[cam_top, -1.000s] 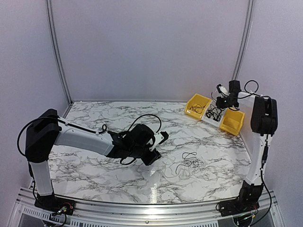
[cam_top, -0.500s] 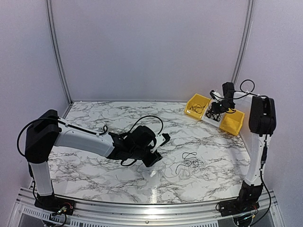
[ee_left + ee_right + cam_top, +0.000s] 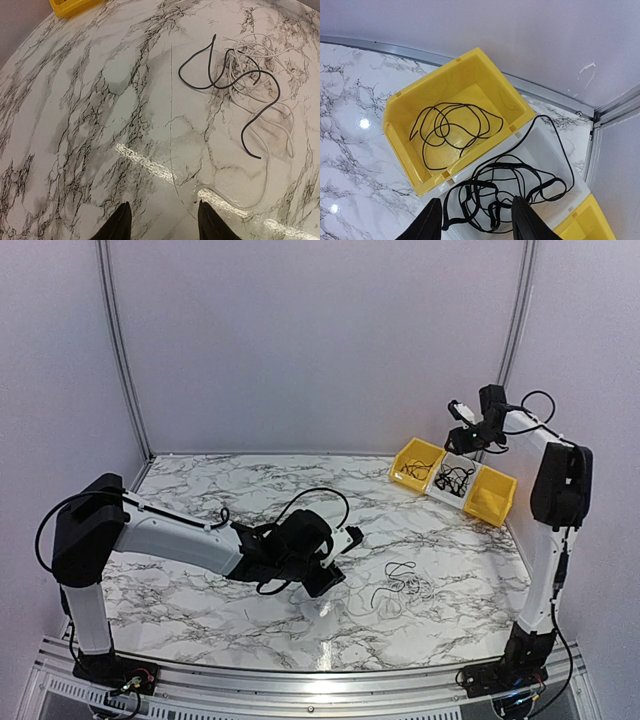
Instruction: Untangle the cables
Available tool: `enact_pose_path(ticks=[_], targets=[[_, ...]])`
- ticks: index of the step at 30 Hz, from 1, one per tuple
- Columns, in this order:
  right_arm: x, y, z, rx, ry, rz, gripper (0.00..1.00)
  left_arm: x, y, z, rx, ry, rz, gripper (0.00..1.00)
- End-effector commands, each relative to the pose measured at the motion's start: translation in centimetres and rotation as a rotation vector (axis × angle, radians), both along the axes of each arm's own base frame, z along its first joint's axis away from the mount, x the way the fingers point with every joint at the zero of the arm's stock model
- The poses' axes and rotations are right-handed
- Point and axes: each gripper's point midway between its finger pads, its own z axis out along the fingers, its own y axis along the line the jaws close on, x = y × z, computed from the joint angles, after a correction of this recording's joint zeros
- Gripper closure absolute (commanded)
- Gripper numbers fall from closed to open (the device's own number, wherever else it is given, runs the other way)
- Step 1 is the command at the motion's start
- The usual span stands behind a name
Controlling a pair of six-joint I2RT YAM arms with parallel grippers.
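Hovering low, our left claw [image 3: 163, 212] gapes empty above the marble-patterned white tabletop [image 3: 90, 115], with the loose tangle of thin black and white cables [image 3: 242, 75] just ahead. Our right claw [image 3: 476, 207], likewise spread and empty, hangs over the yellow plastic bin [image 3: 400, 107] and the clear plastic bin [image 3: 547, 145], each holding coiled black cables [image 3: 455, 127].

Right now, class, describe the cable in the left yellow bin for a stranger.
At the marble table's far right corner stand three bins. The left yellow bin holds one thin black cable, loosely coiled, unlike the white bin's denser tangle.
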Motion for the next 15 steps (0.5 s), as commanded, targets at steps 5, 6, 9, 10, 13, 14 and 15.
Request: enact_pose_path(ticks=[5,6,9,10,13,14,15], targets=[[4.2,-0.6,-1.3,0.012,-0.022,-0.068,0.53,-0.2,-0.4,-0.4,0.031,-0.012,-0.009,0.52],[4.6,-0.8,-1.6,0.01,-0.026,-0.074,0.54,-0.2,-0.4,-0.5,0.032,-0.012,-0.011,0.52],[5.1,-0.9,-2.9,0.007,-0.01,-0.08,0.6,-0.2,-0.4,-0.8,0.038,-0.008,-0.012,0.52],[5.1,-0.9,-3.3,0.005,-0.003,-0.086,0.66,-0.3,-0.5,-0.8,0.038,-0.008,-0.012,0.52],[5.0,-1.0,-4.1,0.012,0.016,-0.098,0.85,-0.3,-0.5,-1.1,0.041,-0.003,-0.014,0.52],[4.8,-1.1,-4.2,0.014,0.021,-0.101,0.94,-0.3,-0.5,-1.1,0.04,-0.002,-0.014,0.52],[4.7,-1.1,-4.2,0.014,0.025,-0.104,0.99,-0.3,-0.5,-1.1,0.04,-0.001,-0.013,0.52]])
